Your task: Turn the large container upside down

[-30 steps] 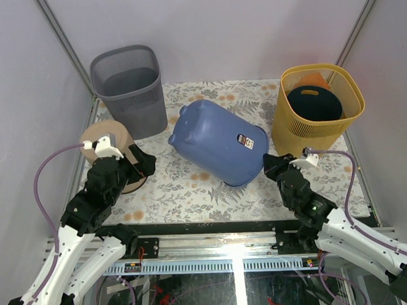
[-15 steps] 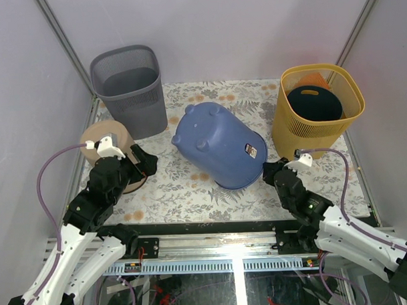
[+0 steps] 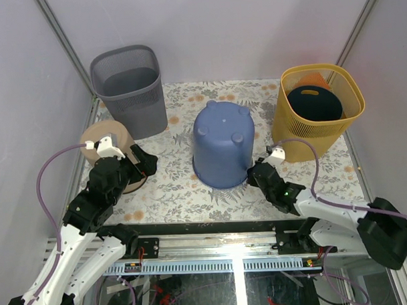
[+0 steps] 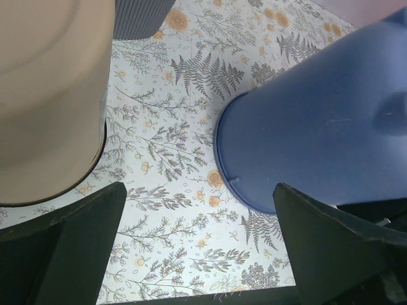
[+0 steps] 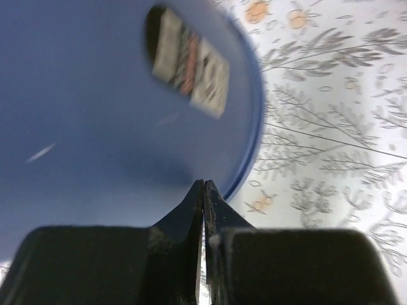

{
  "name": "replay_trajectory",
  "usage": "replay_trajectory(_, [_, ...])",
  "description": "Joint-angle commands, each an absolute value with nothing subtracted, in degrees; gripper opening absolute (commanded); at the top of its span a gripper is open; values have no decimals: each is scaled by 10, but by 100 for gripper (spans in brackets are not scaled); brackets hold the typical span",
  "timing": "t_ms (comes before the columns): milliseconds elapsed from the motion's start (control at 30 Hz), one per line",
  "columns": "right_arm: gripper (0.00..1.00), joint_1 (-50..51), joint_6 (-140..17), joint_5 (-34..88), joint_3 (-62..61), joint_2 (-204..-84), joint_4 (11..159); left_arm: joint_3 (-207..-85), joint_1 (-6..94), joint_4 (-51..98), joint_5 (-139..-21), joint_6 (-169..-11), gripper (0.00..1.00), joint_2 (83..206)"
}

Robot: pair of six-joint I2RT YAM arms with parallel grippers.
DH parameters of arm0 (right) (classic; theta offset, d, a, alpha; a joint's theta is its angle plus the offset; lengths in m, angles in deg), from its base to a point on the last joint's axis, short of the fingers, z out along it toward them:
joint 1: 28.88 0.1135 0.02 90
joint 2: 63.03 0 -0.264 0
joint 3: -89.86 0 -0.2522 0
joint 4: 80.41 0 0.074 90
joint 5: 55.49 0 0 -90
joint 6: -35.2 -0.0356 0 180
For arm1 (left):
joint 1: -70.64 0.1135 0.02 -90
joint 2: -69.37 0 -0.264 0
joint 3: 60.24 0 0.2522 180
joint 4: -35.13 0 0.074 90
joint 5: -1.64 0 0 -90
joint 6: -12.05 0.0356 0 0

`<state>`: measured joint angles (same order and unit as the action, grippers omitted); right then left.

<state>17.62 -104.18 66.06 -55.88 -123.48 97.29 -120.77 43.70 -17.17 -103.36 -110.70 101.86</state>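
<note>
The large blue container (image 3: 223,144) stands upside down on the floral table cloth, its base with small feet facing up. It also shows in the left wrist view (image 4: 318,133) and fills the right wrist view (image 5: 114,95), label on its side. My right gripper (image 3: 252,173) is shut and empty, its tips (image 5: 204,185) against the container's lower wall near the rim. My left gripper (image 3: 145,162) is open and empty, well left of the container, its fingers (image 4: 63,241) wide apart over the cloth.
A grey mesh bin (image 3: 129,88) stands at the back left. A yellow basket (image 3: 316,112) holding dark and orange items stands at the back right. A tan round container (image 3: 108,139) lies beside my left gripper, also in the left wrist view (image 4: 51,95).
The blue container has tipped from lying on its side to standing upside down. My right gripper has moved left and down with it. The left arm has not moved.
</note>
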Motion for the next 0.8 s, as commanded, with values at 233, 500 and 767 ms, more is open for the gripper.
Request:
replay_trajectory(233, [1,183,-1000,613,-441,-1357,1069,-1203,439,-138,-1052,-1103,100,1034])
replay_trajectory(500, [8,182,-963,643,-319,-1329,893,-1247,439,-144,-1058,-1111,100,1087])
replay_trajectory(767, [33,182,-889,698,-48,-1319,620,-1350,439,-166,-1039,-1125,100,1139])
